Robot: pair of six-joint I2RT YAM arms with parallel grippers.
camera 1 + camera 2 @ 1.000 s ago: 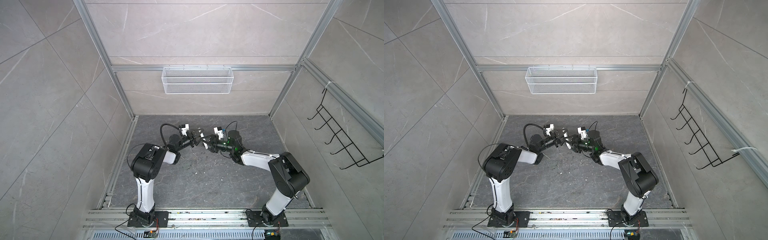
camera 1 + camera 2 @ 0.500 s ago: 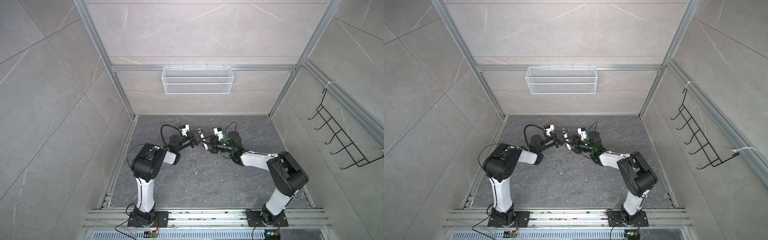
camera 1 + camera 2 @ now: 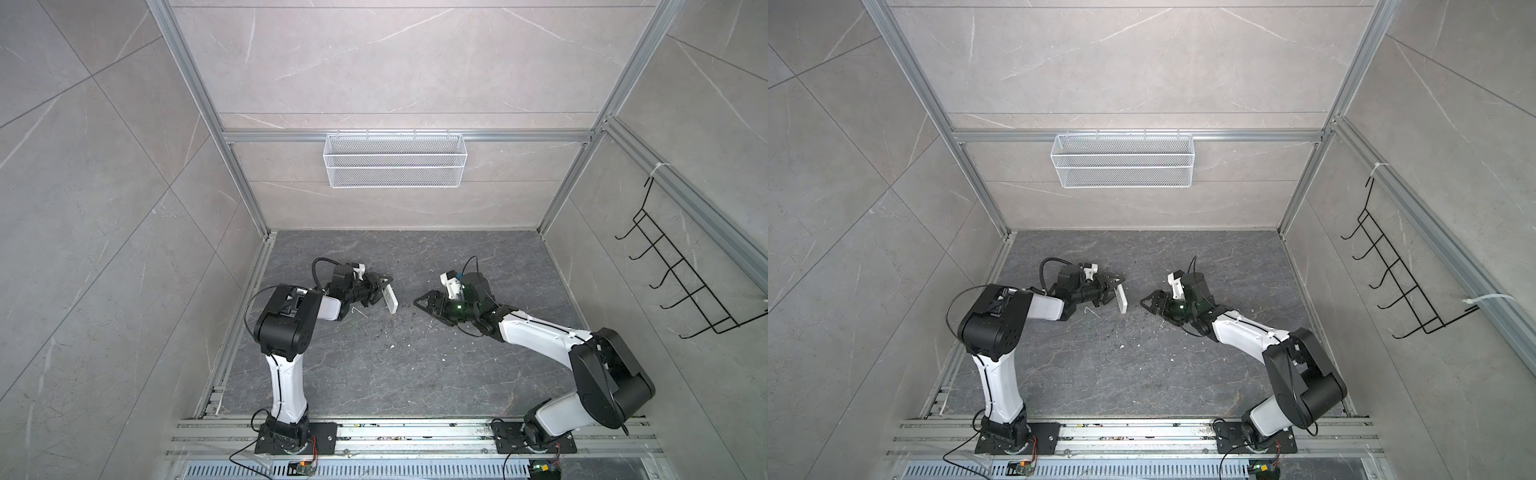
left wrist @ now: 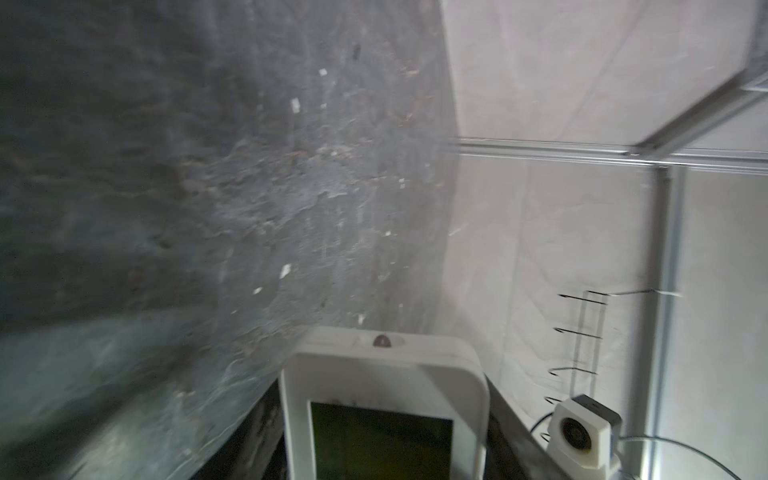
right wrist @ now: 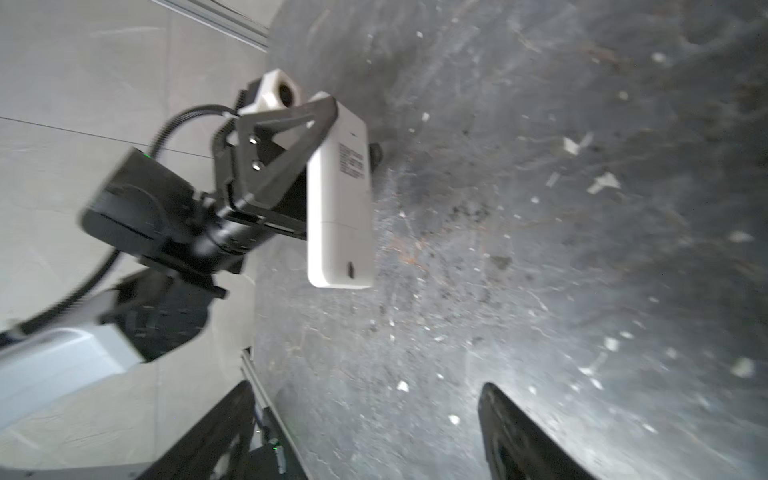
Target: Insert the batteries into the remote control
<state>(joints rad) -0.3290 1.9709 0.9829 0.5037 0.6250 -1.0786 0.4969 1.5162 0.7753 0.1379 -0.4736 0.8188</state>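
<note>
Pulled back from the remote control, the right gripper is spread and empty; the left gripper pinches it over the floor.
I'd keep that clamp steady, with its back facing the right arm; no batteries are visible.
</note>
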